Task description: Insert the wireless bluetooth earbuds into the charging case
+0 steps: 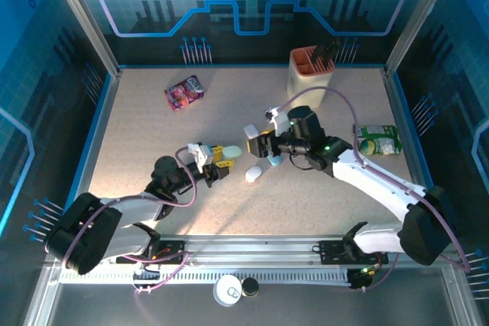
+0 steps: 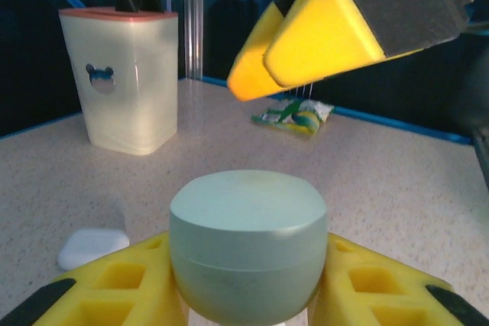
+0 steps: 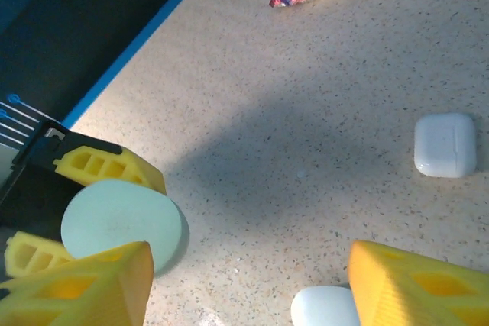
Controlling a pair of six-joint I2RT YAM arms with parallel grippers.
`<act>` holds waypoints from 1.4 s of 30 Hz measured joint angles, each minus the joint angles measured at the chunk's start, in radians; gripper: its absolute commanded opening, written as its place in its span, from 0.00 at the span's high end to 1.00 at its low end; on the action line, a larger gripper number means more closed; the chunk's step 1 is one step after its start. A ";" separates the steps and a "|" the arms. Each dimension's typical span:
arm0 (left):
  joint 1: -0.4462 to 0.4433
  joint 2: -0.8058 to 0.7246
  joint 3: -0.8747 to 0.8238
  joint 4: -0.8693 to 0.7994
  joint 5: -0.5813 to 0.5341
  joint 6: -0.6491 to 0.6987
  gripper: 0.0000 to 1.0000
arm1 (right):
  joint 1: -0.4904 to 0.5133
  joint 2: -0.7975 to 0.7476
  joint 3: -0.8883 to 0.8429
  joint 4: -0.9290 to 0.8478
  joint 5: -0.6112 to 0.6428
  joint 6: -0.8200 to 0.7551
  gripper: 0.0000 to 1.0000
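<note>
A pale green charging case (image 2: 246,238), lid closed, sits between the yellow fingers of my left gripper (image 2: 248,288), which is shut on its sides. In the top view that case (image 1: 231,152) is held well above the table near the middle, in front of the left gripper (image 1: 221,161). My right gripper (image 3: 252,295) hovers over the table with its jaws wide apart and nothing between them, the green case (image 3: 122,223) just beside its left finger. From above, the right gripper (image 1: 260,148) is close to the right of the case. The earbuds are out of view.
A white case (image 3: 445,145) and a pale one (image 3: 325,307) lie on the table; from above they are the white case (image 1: 252,175) and pale case (image 1: 273,161). A cream holder (image 1: 309,70) stands back right, a purple packet (image 1: 183,93) back left, a green packet (image 1: 378,140) right.
</note>
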 measured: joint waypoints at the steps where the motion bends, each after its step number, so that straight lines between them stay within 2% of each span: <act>1: 0.000 0.013 0.003 0.023 0.000 -0.015 0.63 | -0.019 -0.011 -0.013 0.013 -0.035 0.039 0.30; 5: 0.000 0.082 0.024 0.114 0.005 -0.072 0.64 | -0.066 -0.019 -0.064 0.095 -0.209 0.232 0.29; 10: -0.003 0.114 0.069 0.159 0.029 -0.116 0.64 | -0.069 0.026 -0.083 0.208 -0.371 0.430 0.28; 15: -0.021 0.119 0.103 0.179 0.055 -0.125 0.64 | -0.069 0.086 -0.083 0.312 -0.456 0.554 0.28; 18: -0.039 0.135 0.126 0.185 0.075 -0.121 0.64 | -0.070 0.126 -0.085 0.403 -0.500 0.627 0.34; 21: -0.051 0.151 0.132 0.191 0.092 -0.113 0.64 | -0.071 0.141 -0.097 0.485 -0.525 0.687 0.45; 25: -0.055 0.162 0.137 0.204 0.102 -0.104 0.64 | -0.075 0.143 -0.107 0.534 -0.534 0.729 0.70; 27: -0.056 0.169 0.139 0.207 0.101 -0.096 0.64 | -0.086 0.143 -0.117 0.554 -0.535 0.743 0.77; 30: -0.060 0.183 0.140 0.206 0.091 -0.090 0.64 | -0.094 0.143 -0.132 0.563 -0.534 0.765 0.76; 31: -0.062 0.188 0.140 0.207 0.088 -0.087 0.64 | -0.097 0.143 -0.135 0.565 -0.533 0.768 0.73; 33: -0.066 0.194 0.140 0.208 0.082 -0.088 0.64 | -0.098 0.143 -0.142 0.570 -0.533 0.774 0.57; 34: -0.067 0.198 0.140 0.208 0.079 -0.088 0.64 | -0.098 0.143 -0.145 0.572 -0.533 0.776 0.55; 36: -0.066 0.204 0.141 0.206 0.056 -0.087 0.64 | -0.098 0.142 -0.152 0.579 -0.534 0.775 0.55; 42: -0.065 0.219 0.147 0.203 0.030 -0.084 0.64 | -0.104 0.142 -0.173 0.602 -0.533 0.784 0.75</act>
